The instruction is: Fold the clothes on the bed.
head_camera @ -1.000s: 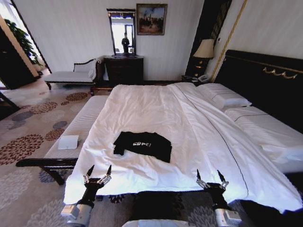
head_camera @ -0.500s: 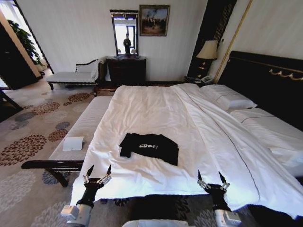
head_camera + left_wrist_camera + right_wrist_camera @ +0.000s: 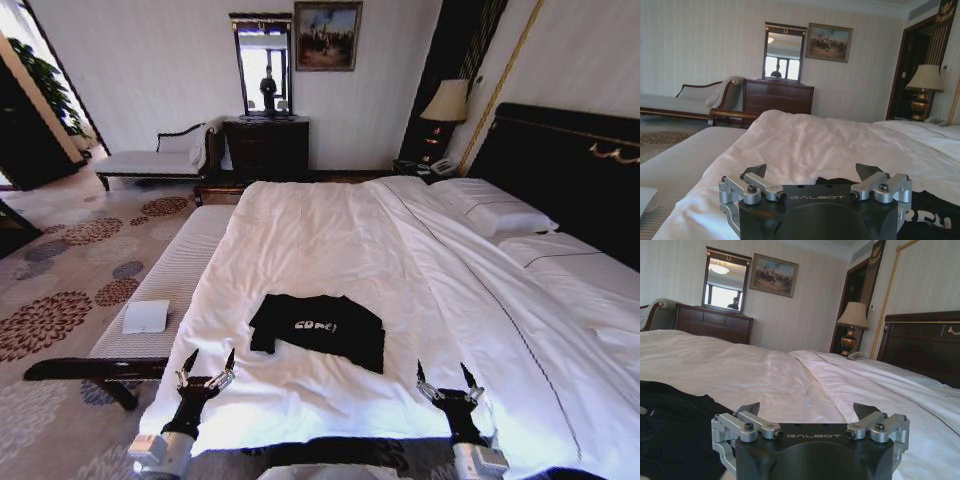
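Near the bed's [image 3: 330,240] side edge, empty left gripper [image 3: 205,362] and right gripper [image 3: 443,373] spread wide short of T-shirt [image 3: 318,328]; risks pinching duvet too.

"GALBOT" stands in pale letters on the black body of the left gripper [image 3: 812,176] at the lower middle of the left wrist view, and again on the right gripper [image 3: 807,412] in the right wrist view. The black T-shirt [image 3: 318,329], centre of the head view, bears small white lettering too blurred to read.
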